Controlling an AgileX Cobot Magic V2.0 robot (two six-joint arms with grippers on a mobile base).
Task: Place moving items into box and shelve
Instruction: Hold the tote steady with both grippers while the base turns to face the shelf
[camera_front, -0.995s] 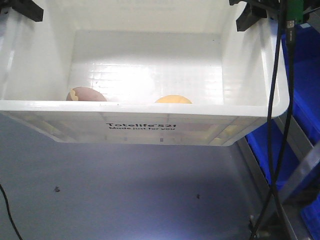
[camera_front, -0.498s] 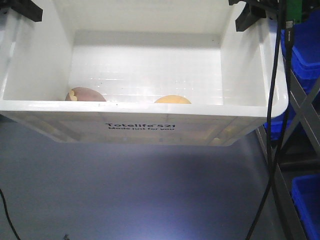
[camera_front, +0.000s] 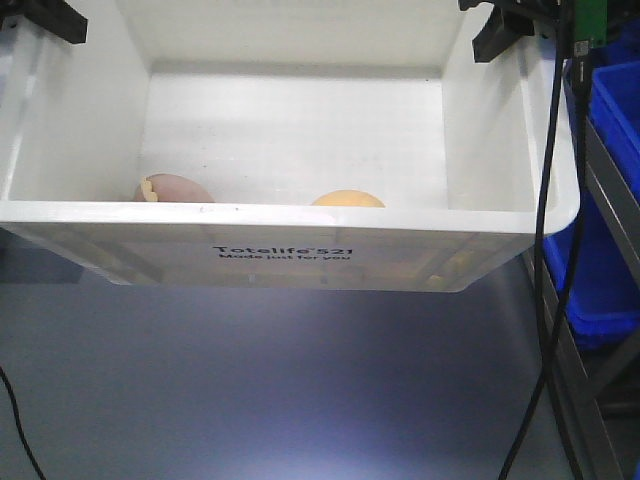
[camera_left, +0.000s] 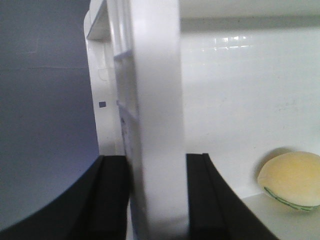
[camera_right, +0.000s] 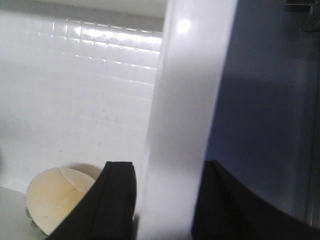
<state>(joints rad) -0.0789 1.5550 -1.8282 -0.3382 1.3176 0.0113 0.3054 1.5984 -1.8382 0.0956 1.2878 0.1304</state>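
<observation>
The white box hangs above the floor, held by its two side rims. Inside it lie the moving items: a pinkish-brown plush at the near left and a yellow-orange plush near the middle, both half hidden by the front wall. My left gripper is shut on the left rim. In the left wrist view the gripper straddles the rim, with the yellow plush inside. My right gripper is shut on the right rim, beside the yellow plush.
Blue plastic bins sit on a grey metal shelf frame close to the box's right side. A black cable hangs down in front of them. Grey floor lies below the box.
The box and both grippers keep their place in the view, while the blue bins and shelf frame on the right have shifted behind them. The plush toys have not moved.
</observation>
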